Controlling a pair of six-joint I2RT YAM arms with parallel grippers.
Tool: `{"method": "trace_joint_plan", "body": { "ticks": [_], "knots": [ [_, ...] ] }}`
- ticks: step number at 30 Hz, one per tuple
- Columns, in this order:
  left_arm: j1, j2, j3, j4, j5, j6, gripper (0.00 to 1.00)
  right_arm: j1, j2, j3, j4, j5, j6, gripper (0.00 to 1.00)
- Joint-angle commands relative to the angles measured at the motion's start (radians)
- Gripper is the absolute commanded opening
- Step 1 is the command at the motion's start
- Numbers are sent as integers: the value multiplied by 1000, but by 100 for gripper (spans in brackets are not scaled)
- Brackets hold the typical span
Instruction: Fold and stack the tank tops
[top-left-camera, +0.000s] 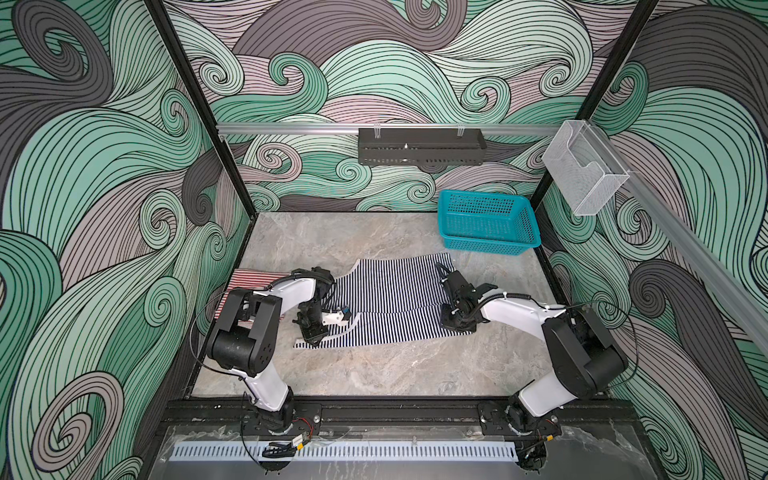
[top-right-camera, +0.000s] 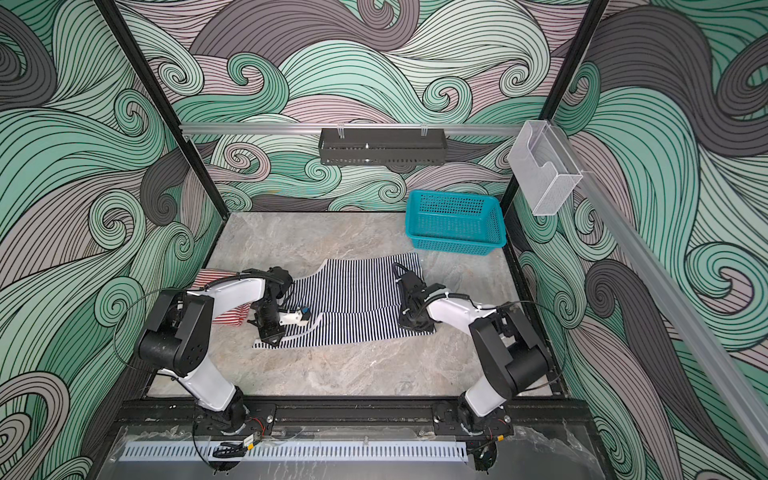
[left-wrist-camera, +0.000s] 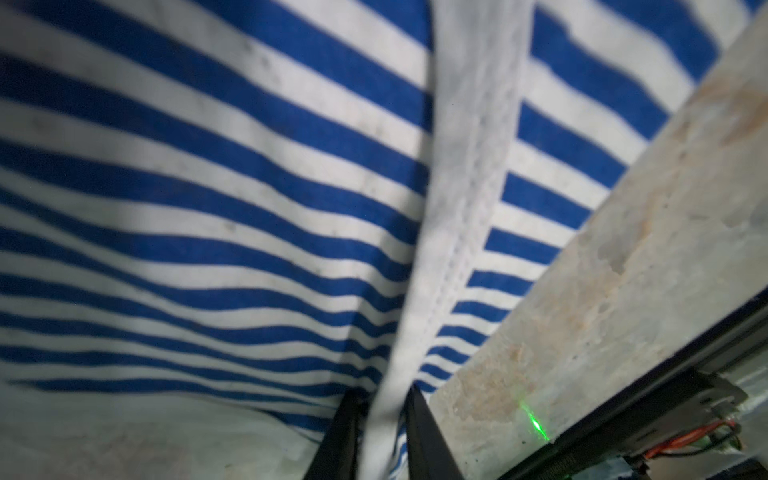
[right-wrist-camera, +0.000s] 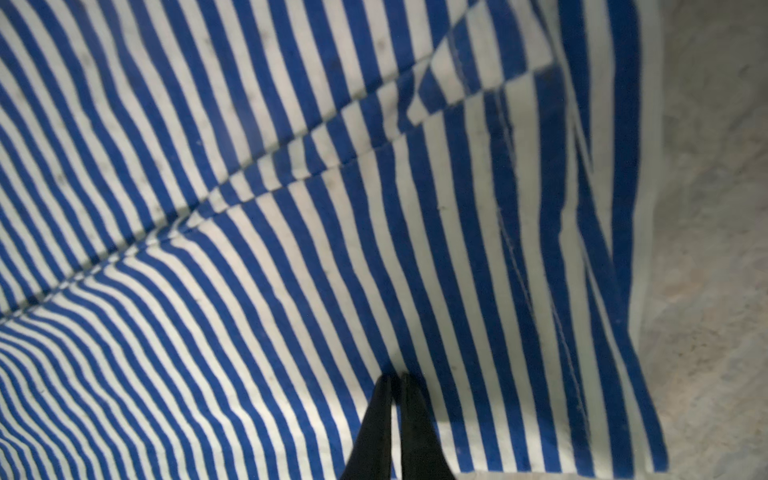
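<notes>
While the navy-and-white striped knit tank top (top-left-camera: 395, 297) lies spread flat across the middle of the grey marble-patterned tabletop (top-left-camera: 374, 374), both arms reach down onto its near edge. The left gripper (left-wrist-camera: 382, 401) is at the top's near-left corner. Its black fingers (left-wrist-camera: 419, 428) are closed to a narrow gap on the white trim band, which runs up between them. The right gripper (right-wrist-camera: 395, 380) is at the near-right corner, its fingers (right-wrist-camera: 376, 424) pressed almost together with striped cloth gathered at their tips. The red-and-white striped knit tank top (top-left-camera: 249, 276) lies at the left, partly hidden under the left arm; whether it touches the navy one cannot be told. A teal plastic mesh basket (top-left-camera: 486, 243) stands at the far right, apart from both tops.
</notes>
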Motion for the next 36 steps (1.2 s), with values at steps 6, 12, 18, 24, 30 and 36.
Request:
{"method": "trace_joint_plan", "body": {
  "ticks": [6, 12, 18, 24, 30, 36],
  "knots": [
    [42, 45, -89, -43, -63, 83, 24, 121, -27, -167, -119, -66, 133, 11],
    [57, 31, -96, -80, -60, 96, 24, 216, -88, -230, -123, -91, 240, 11],
    [60, -5, -98, -103, -58, 100, 30, 243, -160, -306, -145, -96, 302, 11],
    [84, -42, -77, -53, -103, 92, 43, 245, -258, -331, -195, -109, 330, 13],
    [131, -77, 63, -134, -53, 86, 50, 247, -335, -302, -225, -134, 340, 15],
    [142, -96, 258, -266, 65, 79, 58, 196, -364, -147, -239, -102, 274, 44]
  ]
}}
